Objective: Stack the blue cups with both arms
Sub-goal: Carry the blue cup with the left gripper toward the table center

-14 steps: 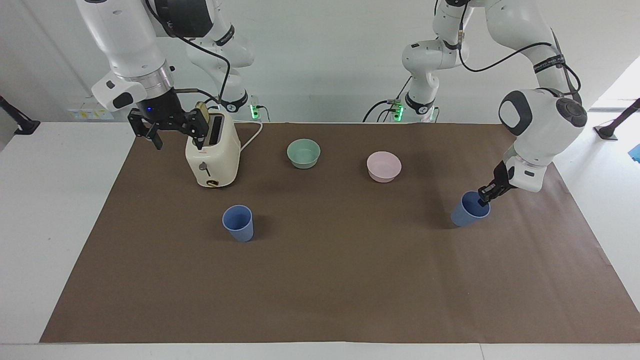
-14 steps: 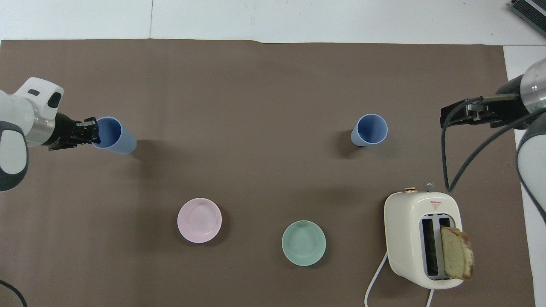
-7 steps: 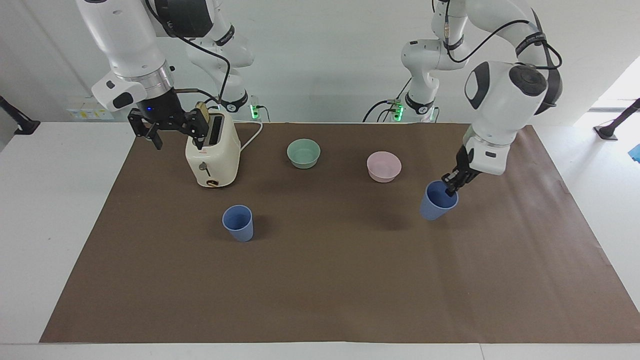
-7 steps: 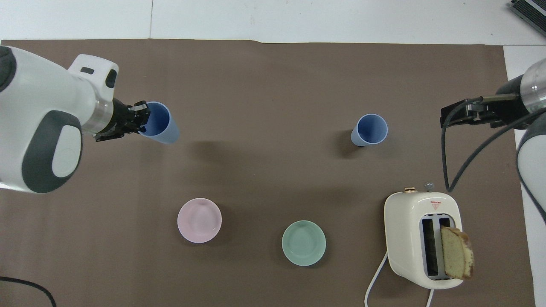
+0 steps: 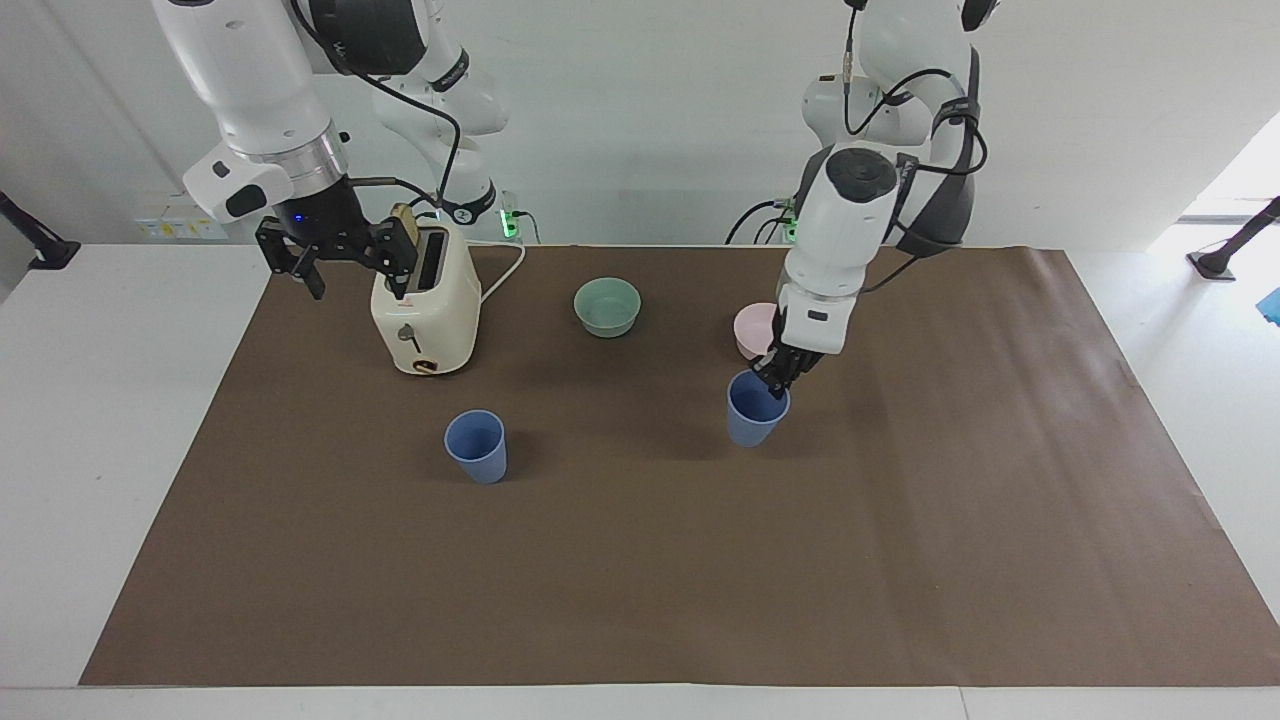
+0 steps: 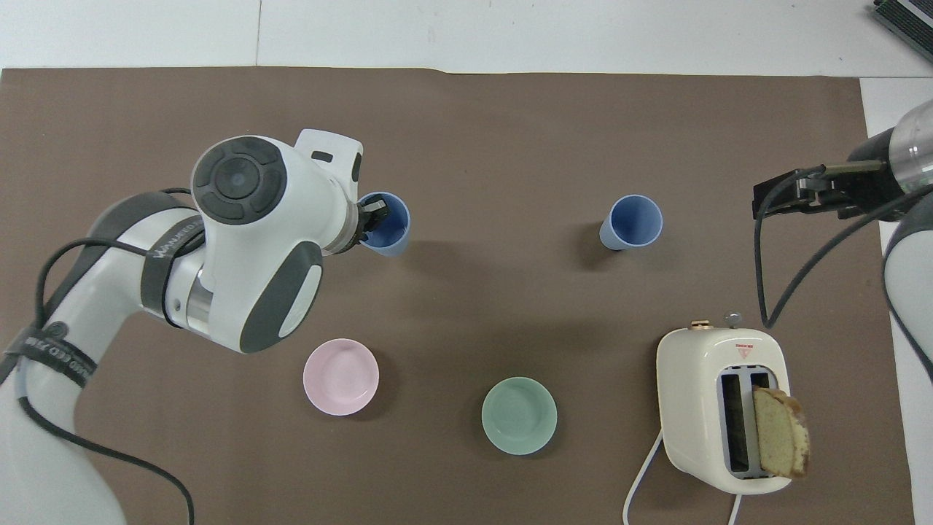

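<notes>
From the facing view, the left end effector [image 5: 778, 378] pinches the rim of a carried blue cup [image 5: 755, 410], one finger inside the mouth and one outside, and holds it in the air over the brown tabletop [image 5: 700, 560] with the pink bowl [image 5: 748, 328] just beside the arm's wrist. The standing blue cup [image 5: 476, 446] sits upright on the tabletop toward the right arm's end, farther from the robots than the cream toaster [image 5: 426, 300], and well apart from the carried one. The right end effector [image 5: 340, 258] waits over the edge of the mat beside the toaster, its fingers spread and holding nothing. The green bowl [image 5: 607, 306] lies near the robots, between toaster and pink bowl. From the overhead view, the carried blue cup [image 6: 388, 227] and the standing blue cup [image 6: 633, 222] lie about level with each other, so the remaining travel looks mostly sideways toward the right arm's end. The left end effector [image 6: 373, 217] is largely hidden under its own wrist. To do this well, I would keep the carried cup high enough to clear the tabletop, level its slight tilt, stop it short of the standing cup, then lower it straight onto the bare tabletop. A rim pinch can let the cup swing, so a slow approach seems wise.
</notes>
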You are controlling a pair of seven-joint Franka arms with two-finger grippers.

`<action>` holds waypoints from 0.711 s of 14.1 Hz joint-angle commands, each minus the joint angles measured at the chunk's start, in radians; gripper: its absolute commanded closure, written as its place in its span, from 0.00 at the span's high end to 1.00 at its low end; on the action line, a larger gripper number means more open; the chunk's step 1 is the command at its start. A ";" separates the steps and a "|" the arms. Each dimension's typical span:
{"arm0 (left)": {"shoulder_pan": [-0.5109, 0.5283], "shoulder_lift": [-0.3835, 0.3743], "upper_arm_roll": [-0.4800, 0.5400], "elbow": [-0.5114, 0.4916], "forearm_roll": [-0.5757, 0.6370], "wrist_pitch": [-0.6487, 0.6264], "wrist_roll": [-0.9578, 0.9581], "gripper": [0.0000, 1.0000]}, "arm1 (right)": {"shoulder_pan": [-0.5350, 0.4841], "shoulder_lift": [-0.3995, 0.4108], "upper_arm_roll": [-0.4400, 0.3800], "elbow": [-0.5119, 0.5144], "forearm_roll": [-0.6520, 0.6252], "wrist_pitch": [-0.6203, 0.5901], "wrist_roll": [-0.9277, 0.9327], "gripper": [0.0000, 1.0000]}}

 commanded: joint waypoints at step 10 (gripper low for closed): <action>-0.112 0.077 0.015 -0.056 0.023 0.202 -0.081 0.00 | -0.010 -0.025 -0.002 -0.030 0.018 0.010 -0.018 1.00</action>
